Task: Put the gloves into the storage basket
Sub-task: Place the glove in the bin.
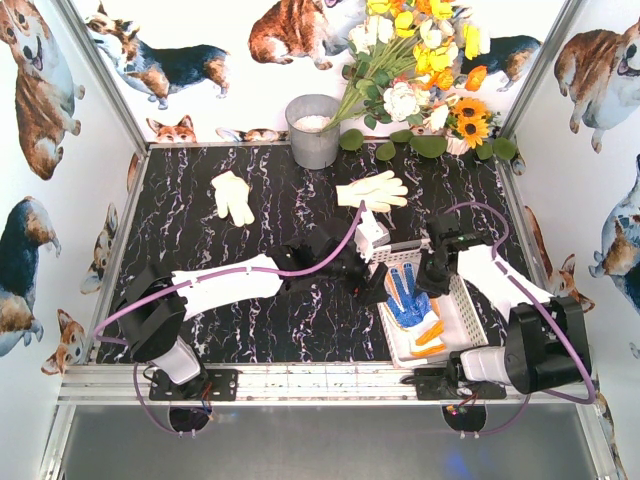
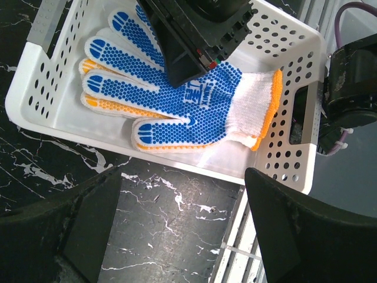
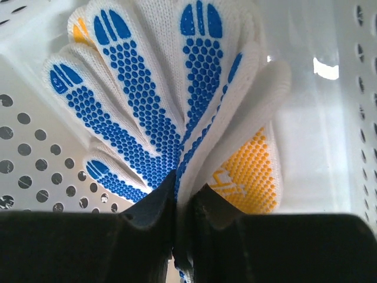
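Observation:
The white storage basket [image 1: 468,312] stands at the near right of the table. A blue-dotted glove [image 1: 407,296] lies palm up in it, on top of a yellow-dotted glove [image 3: 250,177] with an orange cuff. My right gripper [image 3: 184,206] is down inside the basket [image 3: 35,171], shut on a fold of the blue-dotted glove [image 3: 147,118]. The left wrist view shows it pressing on the palm [image 2: 194,100]. My left gripper [image 2: 182,224] hangs open over the table beside the basket's left wall [image 2: 283,65], with nothing in it. Two cream gloves [image 1: 233,196] [image 1: 372,190] lie on the far table.
A grey metal bucket [image 1: 313,130] stands at the back centre, with a bunch of artificial flowers [image 1: 420,70] to its right. An aluminium rail [image 1: 330,382] runs along the near edge. Printed walls close the sides and back.

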You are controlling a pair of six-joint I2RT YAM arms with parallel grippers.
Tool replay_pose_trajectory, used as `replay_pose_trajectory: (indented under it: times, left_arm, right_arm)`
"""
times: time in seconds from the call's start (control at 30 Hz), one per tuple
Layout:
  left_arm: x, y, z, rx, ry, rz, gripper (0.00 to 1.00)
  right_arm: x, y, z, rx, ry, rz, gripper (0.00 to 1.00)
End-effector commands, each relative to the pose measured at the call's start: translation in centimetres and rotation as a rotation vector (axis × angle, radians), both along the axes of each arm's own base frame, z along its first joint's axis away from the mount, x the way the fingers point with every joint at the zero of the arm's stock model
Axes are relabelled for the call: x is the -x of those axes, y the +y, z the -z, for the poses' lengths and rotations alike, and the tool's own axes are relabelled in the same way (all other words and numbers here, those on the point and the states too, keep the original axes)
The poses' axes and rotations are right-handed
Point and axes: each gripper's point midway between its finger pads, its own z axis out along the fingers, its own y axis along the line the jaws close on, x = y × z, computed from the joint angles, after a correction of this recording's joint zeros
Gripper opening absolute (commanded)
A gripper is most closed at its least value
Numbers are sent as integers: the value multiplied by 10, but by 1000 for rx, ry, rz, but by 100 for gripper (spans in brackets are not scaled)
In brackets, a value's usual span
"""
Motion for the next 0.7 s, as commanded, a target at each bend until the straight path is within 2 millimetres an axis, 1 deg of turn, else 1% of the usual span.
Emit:
replay_pose_trajectory:
  times: [0.0,0.13,0.23,0.33,0.37,0.47,0.53,0.67]
  left_arm:
    - [2,-2,-8,28,-3,10,79]
    - [2,-2,-8,29,-2,11,79]
    - [2,-3,-7,28,0,15,79]
    - [3,-4,-5,28,3,22,79]
    - [2,-4,-6,31,3,22,79]
    - [2,-6,-8,35,1,26,79]
    - [2,-6,-9,35,-3,27,79]
    - [1,-6,-11,36,-7,26,80]
  right_arm:
    - [-10,15,1,-78,-48,-20,11]
    - [-6,26,0,-142,-42,-40,10]
    - [-3,31,-4,-177,-56,-59,10]
    - [-1,28,-6,-164,-62,-59,11]
    - [1,25,-5,-143,-57,-50,16]
    - [3,14,-5,-83,-39,-22,36]
    - [2,10,-11,-61,-52,-11,43]
    - [-5,-3,-32,5,-121,16,56]
